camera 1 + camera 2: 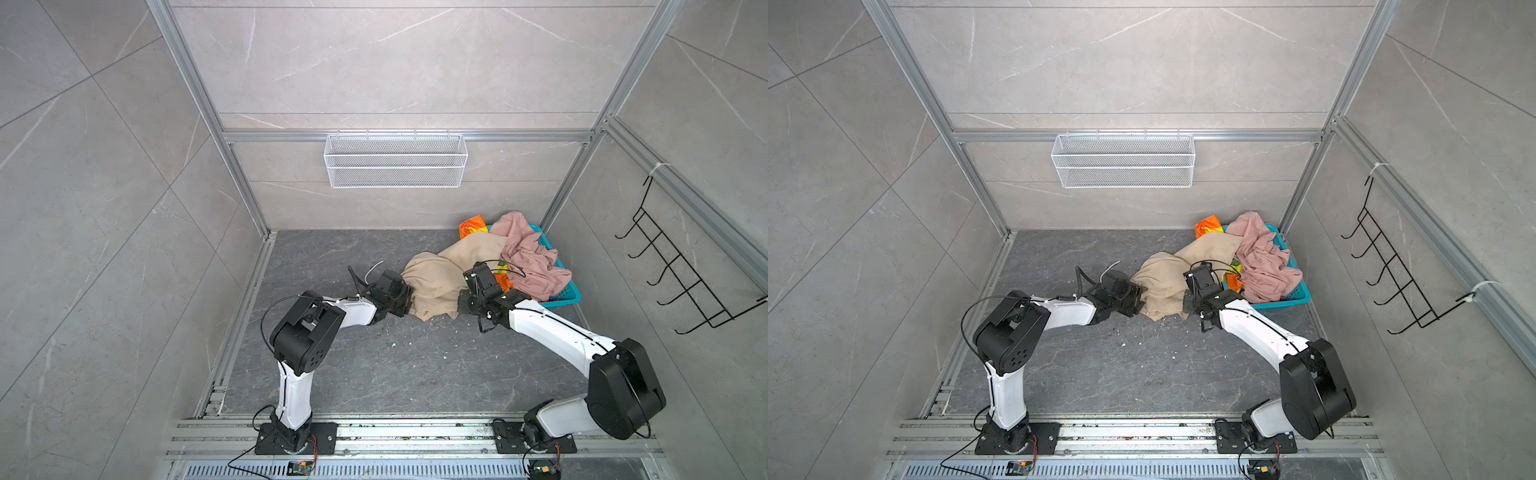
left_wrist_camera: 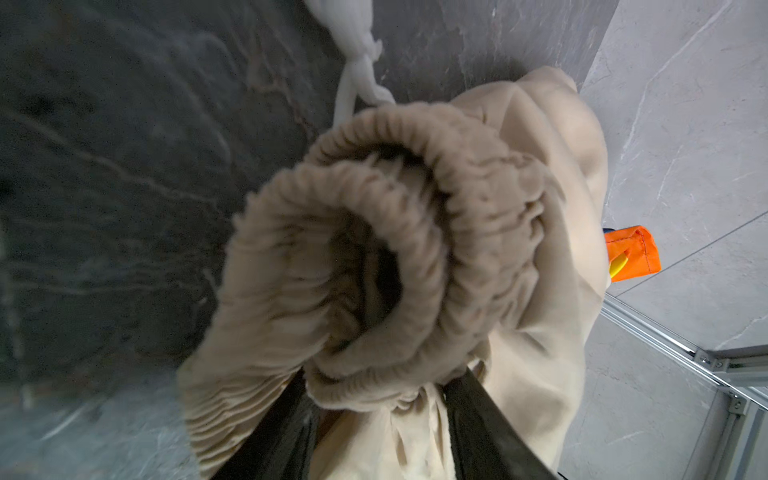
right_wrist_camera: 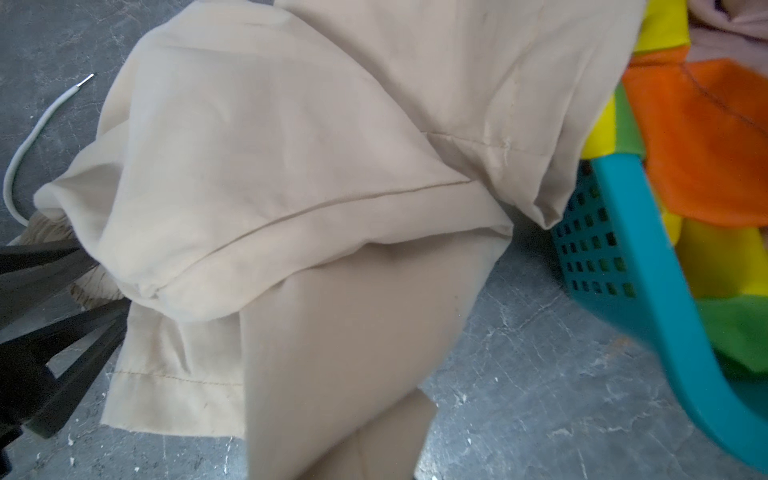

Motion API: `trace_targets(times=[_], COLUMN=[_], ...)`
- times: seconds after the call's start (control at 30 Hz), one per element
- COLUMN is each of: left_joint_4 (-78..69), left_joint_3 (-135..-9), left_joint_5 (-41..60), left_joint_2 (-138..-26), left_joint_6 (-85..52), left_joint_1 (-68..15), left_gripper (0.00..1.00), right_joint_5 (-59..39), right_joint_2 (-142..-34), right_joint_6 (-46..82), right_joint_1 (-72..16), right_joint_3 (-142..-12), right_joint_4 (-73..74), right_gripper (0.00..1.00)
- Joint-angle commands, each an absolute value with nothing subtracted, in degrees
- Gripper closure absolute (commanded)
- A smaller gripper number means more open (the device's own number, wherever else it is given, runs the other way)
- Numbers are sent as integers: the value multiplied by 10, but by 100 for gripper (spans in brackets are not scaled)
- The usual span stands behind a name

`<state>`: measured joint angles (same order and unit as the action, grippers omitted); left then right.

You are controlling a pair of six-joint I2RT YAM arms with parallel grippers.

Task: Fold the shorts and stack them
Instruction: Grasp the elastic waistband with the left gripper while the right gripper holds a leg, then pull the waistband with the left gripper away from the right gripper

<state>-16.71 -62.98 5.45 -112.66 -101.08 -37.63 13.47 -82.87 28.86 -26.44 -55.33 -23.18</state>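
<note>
Both top views: arms reach forward, elbows raised. The left gripper (image 1: 409,297) is closing on the beige shorts' waistband; the right gripper (image 1: 459,305) is clenched on a leg. Dark desk (image 1: 395,365), grey walls (image 1: 395,62).

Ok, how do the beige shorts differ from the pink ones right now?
The beige shorts trail out of the teal basket onto the floor; the pink shorts lie heaped in it. The left gripper is closing on the beige shorts and the right gripper holds them; neither touches the pink shorts. Both are crumpled, unfolded fabric.
</note>
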Motion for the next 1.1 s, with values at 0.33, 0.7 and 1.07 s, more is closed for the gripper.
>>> trace_targets(times=[0.33, 0.7, 1.07], left_joint_4=[-154, -95, 29], left_joint_3=[-648, -732, -936], left_joint_5=[9, 89, 248], left_joint_2=[-1151, -1078, -1007], left_joint_6=[-925, -793, -711], left_joint_1=[-358, -250, -95], left_gripper=[89, 100, 100], right_joint_5=[134, 138, 143], right_joint_2=[-785, -762, -763], right_joint_6=[279, 243, 145], right_joint_1=[-258, -248, -187], right_joint_3=[-533, -544, -743], right_joint_4=[-227, -232, -299], right_gripper=[95, 95, 93])
